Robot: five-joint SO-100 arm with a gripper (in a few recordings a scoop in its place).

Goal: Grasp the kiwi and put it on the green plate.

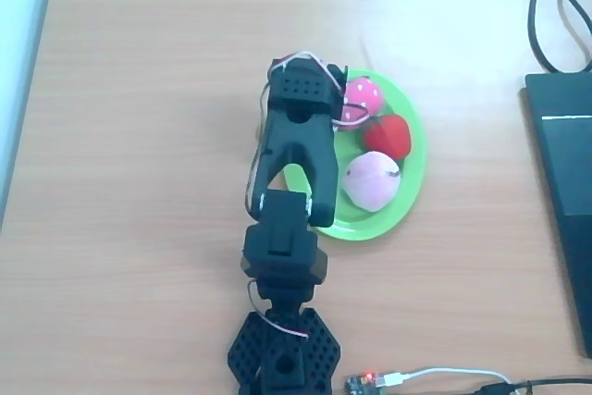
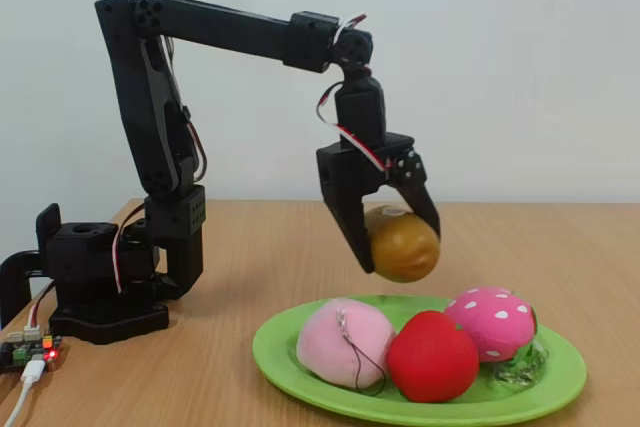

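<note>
Now hand (image 2: 400, 237) gripping kiwi (image 2: 403, 244), above green plate (image 2: 290, 367)

Bench (image 2: 250, 237) is light wood-grain laminate, smooth and matt. Green plate (image 2: 300, 387) looks like glossy moulded plastic; kiwi (image 2: 405, 245), peach (image 2: 345, 342) and strawberry (image 2: 495, 322) are soft plush cloth, red fruit (image 2: 432, 357) too. Gripper (image 2: 400, 247) is matt black plastic, faintly ridged.
</note>
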